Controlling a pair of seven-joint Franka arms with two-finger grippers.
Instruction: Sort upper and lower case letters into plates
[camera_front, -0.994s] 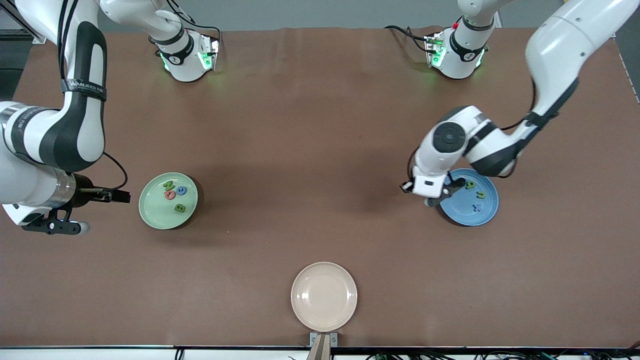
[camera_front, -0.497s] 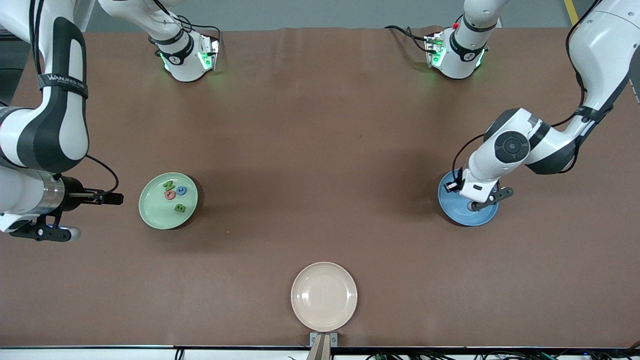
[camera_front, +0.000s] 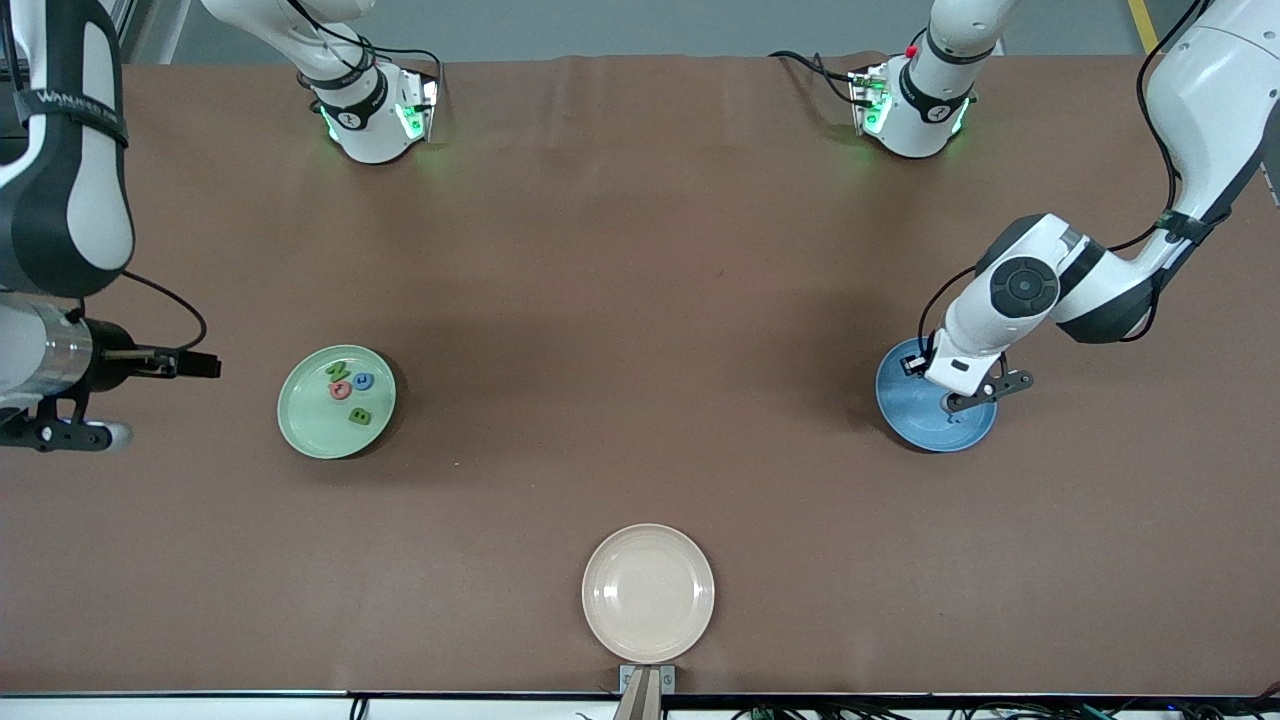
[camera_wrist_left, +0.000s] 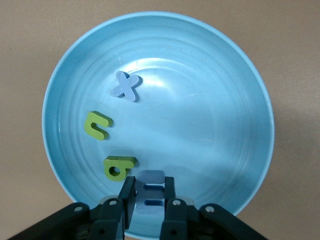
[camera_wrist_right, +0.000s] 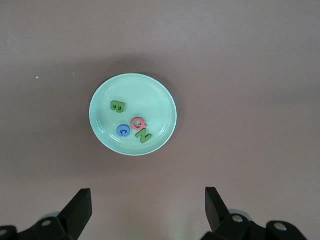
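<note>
My left gripper (camera_wrist_left: 149, 200), over the blue plate (camera_wrist_left: 225, 130), pinches the last letter (camera_wrist_left: 151, 186); next, release. My right gripper (camera_wrist_right: 147, 207) waits wide.

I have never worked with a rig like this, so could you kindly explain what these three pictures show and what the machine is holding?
Two robot arms stand at a brown table. The wide picture looks down from across it; the other two come from cameras on each arm's wrist. The left gripper hangs over the blue plate, shut on a pale blue letter; an x, a green u and a green g already lie in that plate. The right gripper, open and empty, waits beside the mint green plate, which holds B, C, Q and N. A cream plate sits nearest the front camera.
</note>
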